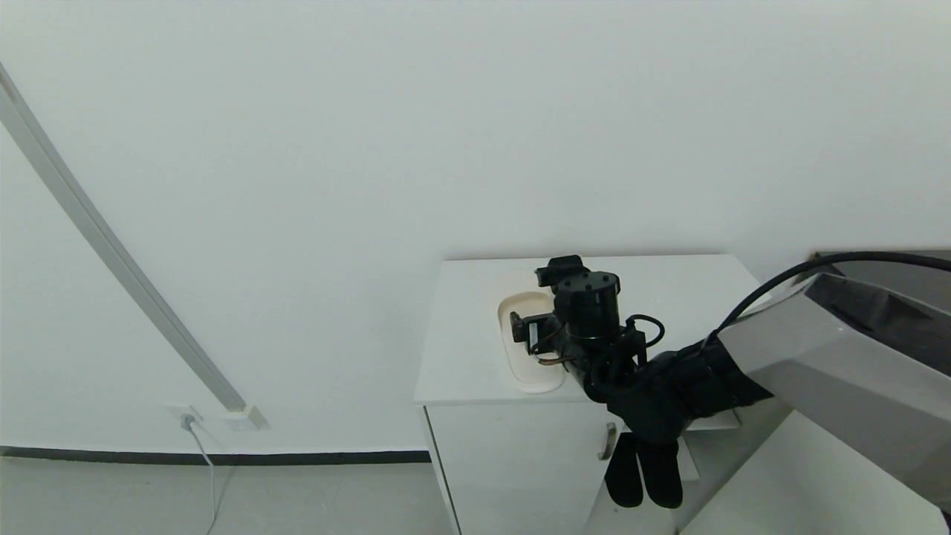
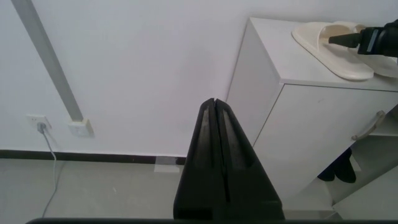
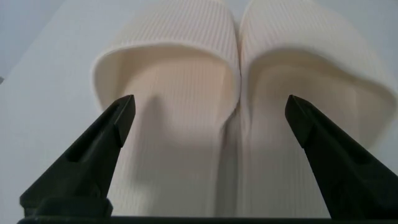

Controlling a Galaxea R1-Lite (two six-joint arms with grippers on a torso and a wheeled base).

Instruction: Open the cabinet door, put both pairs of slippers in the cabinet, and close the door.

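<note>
1. The right gripper (image 3: 209, 106) is spread wide and holds nothing. Its two black fingers (image 3: 102, 155) stand one at the opening of each cream slipper (image 3: 186, 93).
2. The two slippers lie side by side and touching on the cabinet top (image 1: 461, 334), near its front edge. The head view shows their long axis running from that edge back toward the wall.
3. The line between the fingers crosses the pair's width, at right angles to that long axis. Closing them would therefore press the two slippers together. I cannot tell whether the tips touch anything yet.
4. The left gripper (image 2: 214, 102) is pressed shut with nothing in it. It hangs low, off the cabinet's left side and well apart from the cream pair, so the right arm is the nearer one by far.
5. Below the top, the closed door panel (image 1: 520, 468) has its handle (image 1: 609, 442) at its right edge. To the right of that the cabinet stands open.
6. A pair of black slippers (image 1: 643, 472) rests on a shelf inside, so I judge the cream pair is the one left to stow.
7. Farthest off are the white wall (image 1: 371, 148), a slanting grey conduit (image 1: 111, 245) and a wall socket (image 1: 184, 416) with a cable.
</note>
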